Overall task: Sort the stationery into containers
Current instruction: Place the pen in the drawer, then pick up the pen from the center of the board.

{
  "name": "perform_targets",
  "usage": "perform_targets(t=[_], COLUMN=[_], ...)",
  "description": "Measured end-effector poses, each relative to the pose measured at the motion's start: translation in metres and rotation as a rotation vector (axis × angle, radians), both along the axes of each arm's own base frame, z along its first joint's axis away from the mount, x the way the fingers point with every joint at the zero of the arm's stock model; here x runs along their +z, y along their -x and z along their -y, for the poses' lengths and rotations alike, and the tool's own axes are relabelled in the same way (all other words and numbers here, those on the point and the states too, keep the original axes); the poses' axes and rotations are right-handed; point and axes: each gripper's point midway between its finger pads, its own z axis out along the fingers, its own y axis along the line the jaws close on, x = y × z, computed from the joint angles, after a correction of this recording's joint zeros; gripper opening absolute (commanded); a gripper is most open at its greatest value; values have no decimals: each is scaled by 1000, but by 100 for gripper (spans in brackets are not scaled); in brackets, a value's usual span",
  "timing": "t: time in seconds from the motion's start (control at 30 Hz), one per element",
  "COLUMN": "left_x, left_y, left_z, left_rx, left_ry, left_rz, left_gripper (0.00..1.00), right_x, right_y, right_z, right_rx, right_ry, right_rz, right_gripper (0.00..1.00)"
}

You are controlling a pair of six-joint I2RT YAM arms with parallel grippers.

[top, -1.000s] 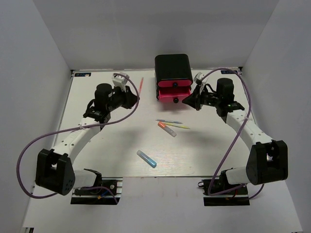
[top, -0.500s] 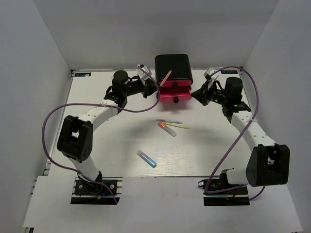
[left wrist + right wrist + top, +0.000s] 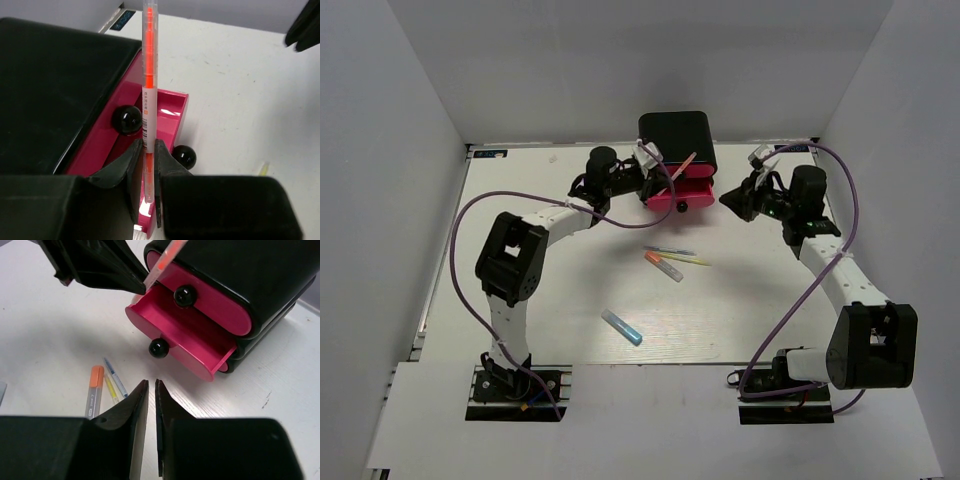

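Currently left gripper (image 3: 658, 180) is clamped tight on the red pen (image 3: 149, 90), gripping near its lower end, with the pen tilted up across the front of the black box (image 3: 675, 135). Box sits at the middle of the table's (image 3: 520, 290) far edge. Middle drawer (image 3: 175, 357) is pulled out, top drawer (image 3: 212, 307) closed. Pen's low end hangs over the open drawer; can't tell if it touches. Right gripper (image 3: 152, 385) is near the far edge, on the box's right-edge side, jaws only a crack apart, nothing between them. Loose near table centre: bluish pen (image 3: 668, 250), yellow pen (image 3: 692, 261), orange-grey marker (image 3: 663, 266), bunched together. Blue marker (image 3: 622, 327) lies alone toward the near edge.
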Motion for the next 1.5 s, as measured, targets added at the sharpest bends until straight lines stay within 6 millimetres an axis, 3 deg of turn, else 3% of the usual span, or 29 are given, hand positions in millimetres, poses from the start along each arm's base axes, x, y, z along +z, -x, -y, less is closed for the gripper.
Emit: perform_targets(t=[0.3,0.4,0.5,0.57,0.87,0.97,1.07,1.13,1.2,1.3,1.4,1.5], left_x=[-23,-28,-32,-33,-36,-37,-36,-35,-31,-15,26,72], left_y=[-18,-20,-21,-22,-17,-17,-16,-16,-16,-14,-4,10], left_z=[4,3,1,1,6,6,9,8,8,8,5,-7], left_rx=[56,66,70,76,65,64,59,63,73,95,131,187], left_ry=[-57,-74,-92,-101,-125,-129,-129,-128,-122,-104,-55,8], left_rz=[9,8,10,14,35,39,42,44,45,43,32,9], left_gripper=[3,9,23,31,31,39,44,53,58,78,83,85], right_x=[-3,-2,-3,-5,-7,-8,-8,-9,-13,-30,-54,-79], right_y=[6,7,9,11,14,14,14,16,22,39,51,54], right_z=[3,2,2,1,-1,-1,-1,-2,-4,-8,-12,-16], right_rx=[6,15,22,31,50,51,57,78,134,266,403,545], right_ry=[-14,-19,-23,-24,-27,-26,-21,0,32,124,224,318], right_rz=[-14,-15,-19,-24,-27,-27,-19,3,32,88,129,147], right_gripper=[21,26,36,36,38,39,49,60,62,62,57,38])
